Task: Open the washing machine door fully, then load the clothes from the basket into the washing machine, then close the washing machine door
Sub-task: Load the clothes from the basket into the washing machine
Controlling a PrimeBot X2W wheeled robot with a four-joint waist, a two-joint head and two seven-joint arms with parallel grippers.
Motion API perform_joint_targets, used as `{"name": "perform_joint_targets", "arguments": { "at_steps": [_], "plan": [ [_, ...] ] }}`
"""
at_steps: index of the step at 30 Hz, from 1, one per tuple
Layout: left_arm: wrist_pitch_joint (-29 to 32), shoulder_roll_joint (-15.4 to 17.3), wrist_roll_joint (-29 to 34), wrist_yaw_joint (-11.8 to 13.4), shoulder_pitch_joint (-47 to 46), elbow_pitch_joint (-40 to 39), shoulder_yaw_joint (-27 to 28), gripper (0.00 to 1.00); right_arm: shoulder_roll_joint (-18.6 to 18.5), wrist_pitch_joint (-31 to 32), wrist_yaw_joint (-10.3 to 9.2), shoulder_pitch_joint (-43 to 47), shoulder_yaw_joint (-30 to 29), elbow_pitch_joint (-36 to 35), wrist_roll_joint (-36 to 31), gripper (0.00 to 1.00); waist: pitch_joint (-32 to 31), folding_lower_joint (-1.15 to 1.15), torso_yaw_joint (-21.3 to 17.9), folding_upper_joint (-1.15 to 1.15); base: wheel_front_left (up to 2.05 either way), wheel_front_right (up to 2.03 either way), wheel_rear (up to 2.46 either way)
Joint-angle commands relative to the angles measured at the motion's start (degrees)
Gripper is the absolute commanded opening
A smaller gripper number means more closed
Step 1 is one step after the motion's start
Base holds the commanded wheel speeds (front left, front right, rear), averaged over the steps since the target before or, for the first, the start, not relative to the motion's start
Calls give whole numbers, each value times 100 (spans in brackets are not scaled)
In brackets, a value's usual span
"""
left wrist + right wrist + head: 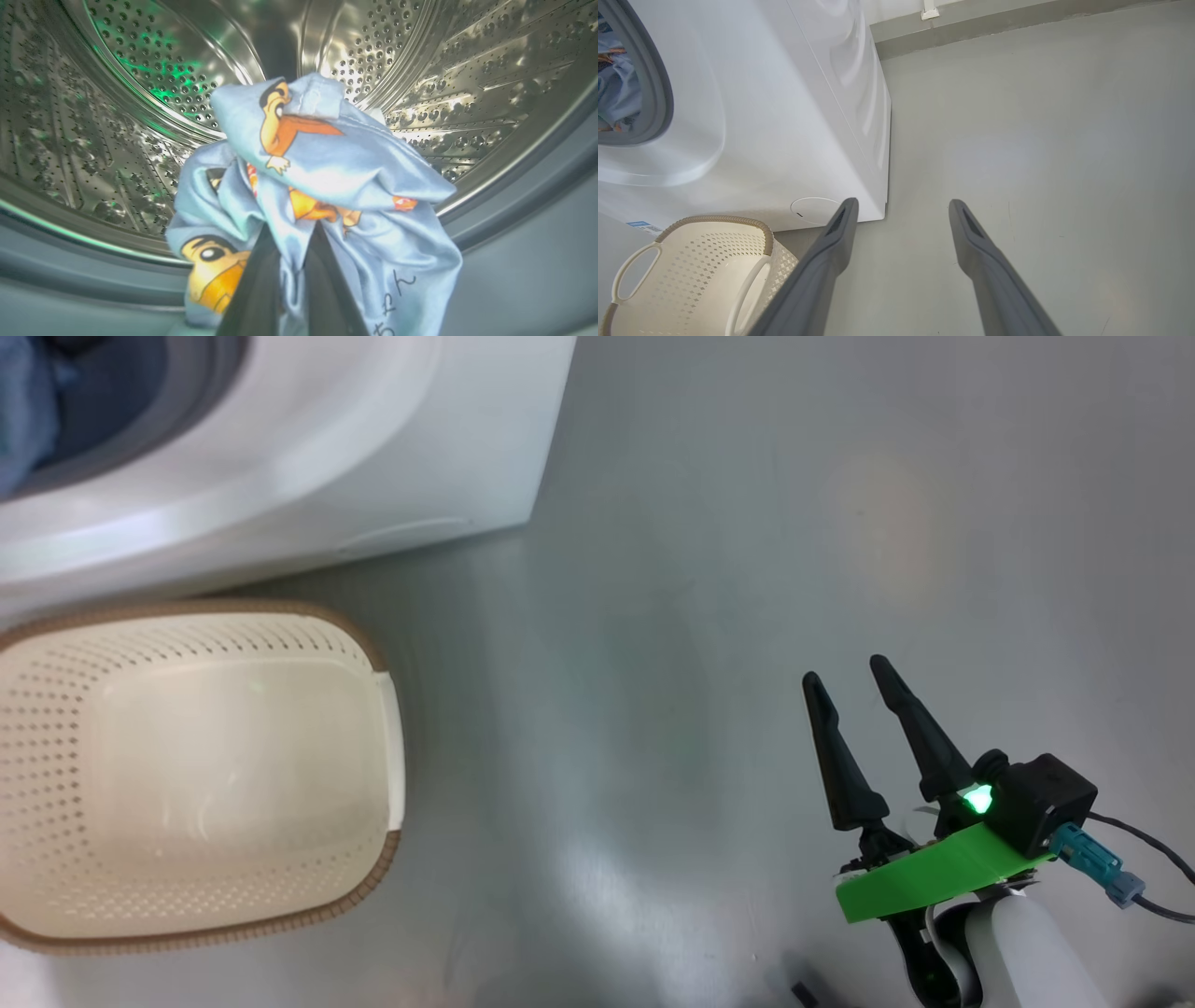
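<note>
Inside the drum (467,70), clothes (336,177) are being clamped by the left gripper (292,238), best released farther in. Right gripper's (845,674) fingers are being held apart.

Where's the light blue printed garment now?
Left wrist view: light blue printed garment pinched in the left gripper, at the mouth of the steel perforated drum.

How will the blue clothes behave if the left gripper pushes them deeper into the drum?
Probably floppy: the clothes drape and bunch around the left gripper. Pushed, those loose folds would likely crumple rather than slide whole.
</note>
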Motion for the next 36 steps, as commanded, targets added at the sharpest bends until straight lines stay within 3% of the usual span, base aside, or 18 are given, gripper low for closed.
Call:
{"name": "perform_joint_targets", "arguments": {
  "at_steps": [1,9,18,22,26,29,36],
  "plan": [
    [105,381,-65,-9,-231,6,82,0,3,-27,9,32,158,-131,33,100,212,0,3,0,0,0,0],
    [502,550,-327,-9,-1183,443,-534,0,3,-27,9,8,230,-175,89,100,576,0,22,0,0,0,0],
    [-296,533,-140,-3,-2010,775,-802,0,3,-27,9,78,430,-177,227,100,843,0,-70,0,0,0,0],
    [-596,469,-4,95,-2287,863,-675,0,3,-27,9,117,545,-195,301,100,931,0,-143,0,0,0,0],
    [-623,427,268,233,-2358,54,-121,0,3,-27,9,110,613,-225,394,100,1079,0,-196,0,0,0,0],
    [-625,314,478,183,-2090,-366,270,0,3,-27,9,100,643,-223,414,100,1108,0,-215,0,0,0,0],
    [-626,113,695,42,-1768,-178,671,0,3,-27,9,78,626,-191,393,100,1107,0,-174,0,0,0,0]
  ]
}}
